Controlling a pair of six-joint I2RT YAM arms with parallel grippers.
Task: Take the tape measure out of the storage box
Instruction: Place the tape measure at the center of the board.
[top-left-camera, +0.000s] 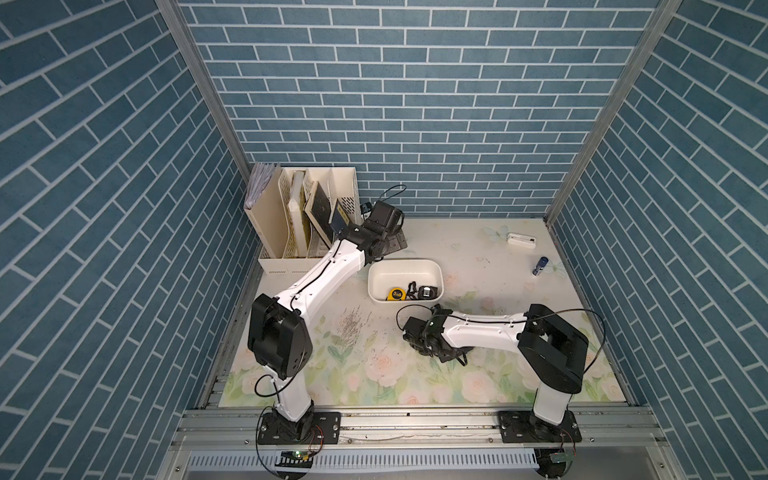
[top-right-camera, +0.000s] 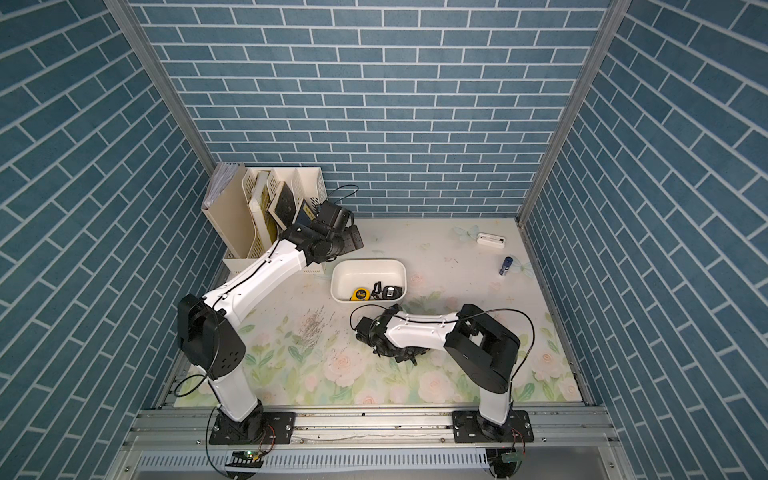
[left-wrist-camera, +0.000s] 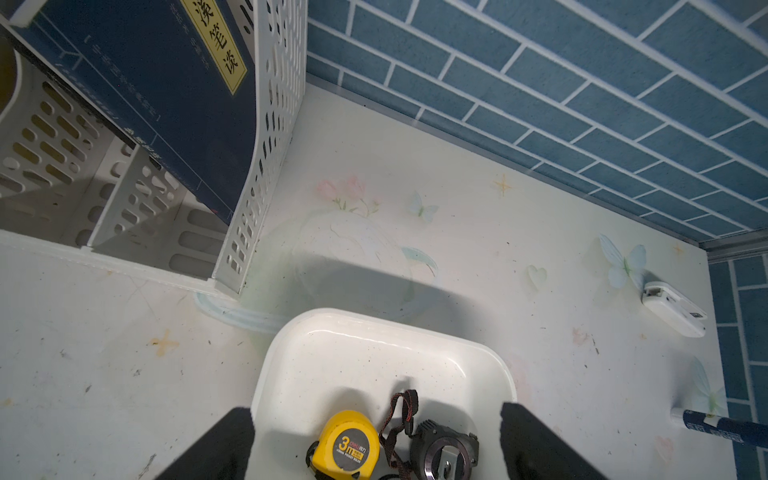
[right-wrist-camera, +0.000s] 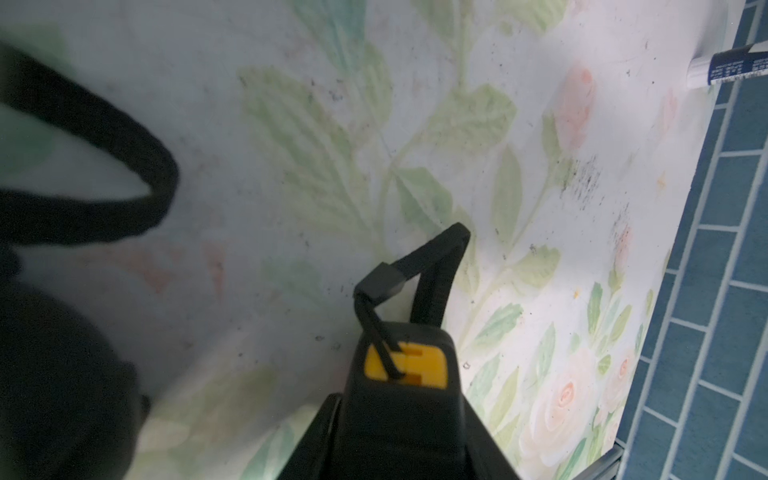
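- The storage box (top-left-camera: 405, 262) stands near the middle of the floral counter (top-left-camera: 478, 266), just in front of the cream file organizer (top-left-camera: 307, 216) with its books.
- A yellow tape measure (left-wrist-camera: 347, 446) lies flat inside the box against its near wall, marked "3m" on its face.
- Just beside it in the box is a black round device (left-wrist-camera: 444, 451) with a metal clip and a red-and-black cord.
- The left pincer (left-wrist-camera: 376, 409) hangs over the box with its fingers (left-wrist-camera: 232, 440) wide apart, one to each side of the box's contents, touching nothing.
- The right pincer (right-wrist-camera: 399, 415) is low over the counter, outside the box and just in front of its near wall.
- It is clamped on a black-and-yellow tape measure (right-wrist-camera: 401, 365). The fingers lie against both sides of the body with no gap showing, and the black wrist strap (right-wrist-camera: 440, 266) loops out ahead.
- I cannot tell whether this tape measure rests on the counter.
- A white clip-like gadget (top-left-camera: 521, 241) and a blue tube (top-left-camera: 539, 265) lie well apart from the box, toward the far right corner.
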